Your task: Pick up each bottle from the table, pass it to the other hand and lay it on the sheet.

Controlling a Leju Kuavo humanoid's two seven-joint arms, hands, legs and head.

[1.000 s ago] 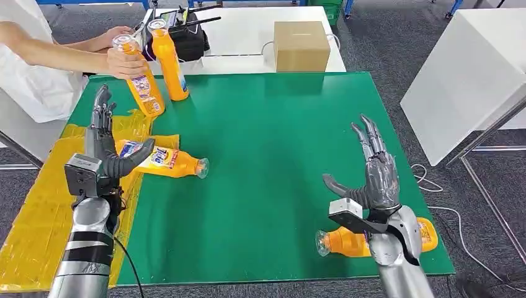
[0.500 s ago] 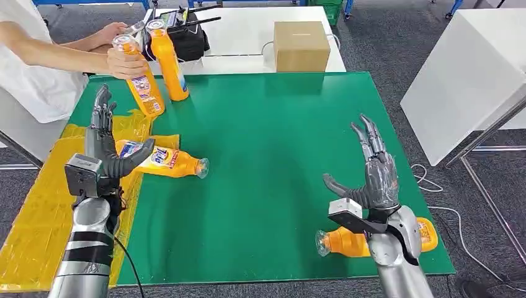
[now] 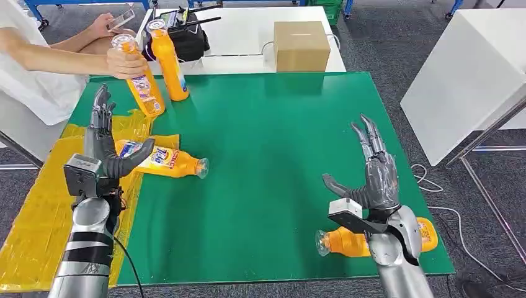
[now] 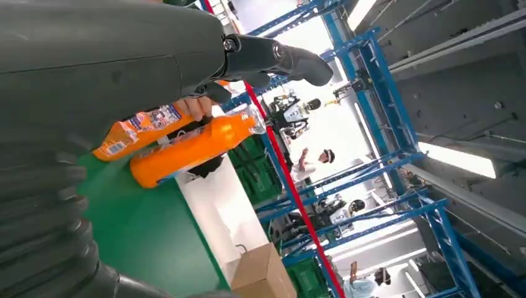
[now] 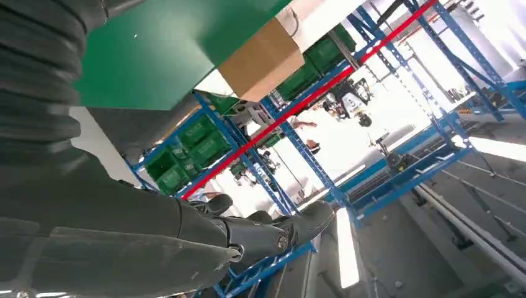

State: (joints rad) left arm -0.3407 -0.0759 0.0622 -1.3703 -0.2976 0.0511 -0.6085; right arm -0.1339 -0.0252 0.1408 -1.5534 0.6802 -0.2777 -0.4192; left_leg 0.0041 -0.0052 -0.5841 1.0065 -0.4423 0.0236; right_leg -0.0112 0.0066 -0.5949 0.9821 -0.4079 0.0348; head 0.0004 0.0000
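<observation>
Hands of the robot hover over a green-topped surface (image 3: 273, 136), both with fingers spread and holding nothing. The left hand (image 3: 102, 146) is raised upright above a crinkled yellow plastic sheet (image 3: 37, 211) that covers the surface's left edge. Just beside its thumb, an orange plastic detergent bottle with a blue-and-red label (image 3: 164, 161) lies on its side, base on the sheet and clear cap pointing right onto the green. The right hand (image 3: 372, 174) stands near the front right corner, above a second orange bottle (image 3: 347, 242) lying on its side, partly hidden by the wrist. At the far left, a person's hand (image 3: 124, 62) grips an upright orange bottle (image 3: 141, 84) beside another upright orange bottle (image 3: 169, 59). A brown cardboard box (image 3: 301, 45) sits on the white table (image 3: 248, 31) behind.
</observation>
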